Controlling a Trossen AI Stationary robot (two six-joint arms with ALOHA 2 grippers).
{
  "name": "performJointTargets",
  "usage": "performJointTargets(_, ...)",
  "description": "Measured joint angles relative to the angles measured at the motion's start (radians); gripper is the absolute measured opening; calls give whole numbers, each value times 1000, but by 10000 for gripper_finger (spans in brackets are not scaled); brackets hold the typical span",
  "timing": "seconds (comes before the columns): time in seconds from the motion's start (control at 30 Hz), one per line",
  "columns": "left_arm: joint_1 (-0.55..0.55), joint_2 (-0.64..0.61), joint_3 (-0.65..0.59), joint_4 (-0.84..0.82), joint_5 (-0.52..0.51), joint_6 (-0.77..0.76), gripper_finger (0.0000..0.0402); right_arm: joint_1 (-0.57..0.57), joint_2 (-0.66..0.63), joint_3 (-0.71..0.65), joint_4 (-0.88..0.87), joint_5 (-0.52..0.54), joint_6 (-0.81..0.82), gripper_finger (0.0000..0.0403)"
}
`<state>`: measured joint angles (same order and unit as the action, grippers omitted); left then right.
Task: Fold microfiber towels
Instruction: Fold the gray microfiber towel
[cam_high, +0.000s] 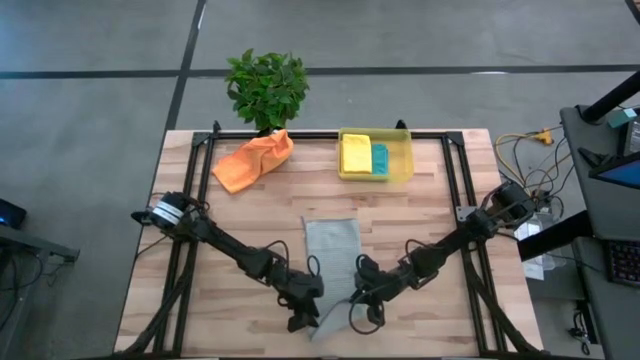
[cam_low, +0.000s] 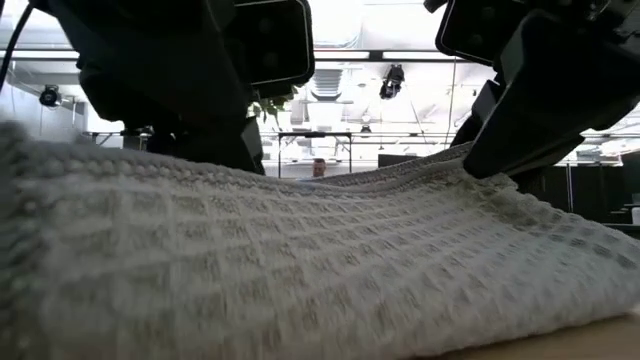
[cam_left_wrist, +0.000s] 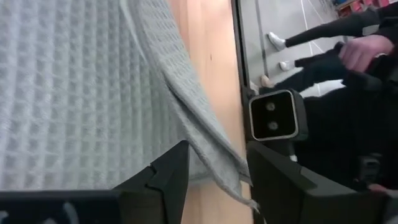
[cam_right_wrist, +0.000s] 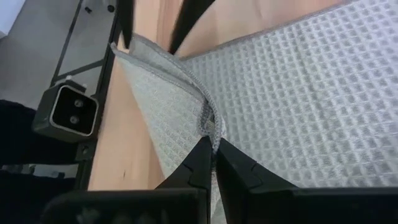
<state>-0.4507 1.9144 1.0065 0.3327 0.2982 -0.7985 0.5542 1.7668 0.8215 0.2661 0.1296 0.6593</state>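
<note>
Both arms matte black, jointed tube links with chunky housings; left arm (cam_high: 225, 243) has a silver-white collar near its base, black cables looping off both. Right arm (cam_high: 455, 240) same build. Fingers (cam_left_wrist: 171, 180) black, angular, flat-faced plastic; right fingers (cam_right_wrist: 239, 171) taper to wedge tips

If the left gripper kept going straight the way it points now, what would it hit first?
Probably the grey towel: its edge hangs between the open fingers of the left gripper, with cloth spread ahead. Beyond that lies the bare table, though depth is hard to judge.
</note>
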Motion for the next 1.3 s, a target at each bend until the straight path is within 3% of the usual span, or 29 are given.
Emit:
performJointTargets(0.67,0,30,11,8,49,-51,144,-19,0,-25,-4,13,108,11)
performJointTargets(0.77,0,30,14,9,64,-1,111,-18,0,-27,-4,26,123,11)
performJointTargets(0.93,0,30,26,-4,64,53,13,-18,-1,-27,-4,30,147,11)
performJointTargets(1.07,0,25,23,-38,43,63,3,-18,-16,-27,-13,30,153,11)
performJointTargets(1.3,21,-40,25,-260,-33,139,1,-18,-77,-30,-124,32,145,11)
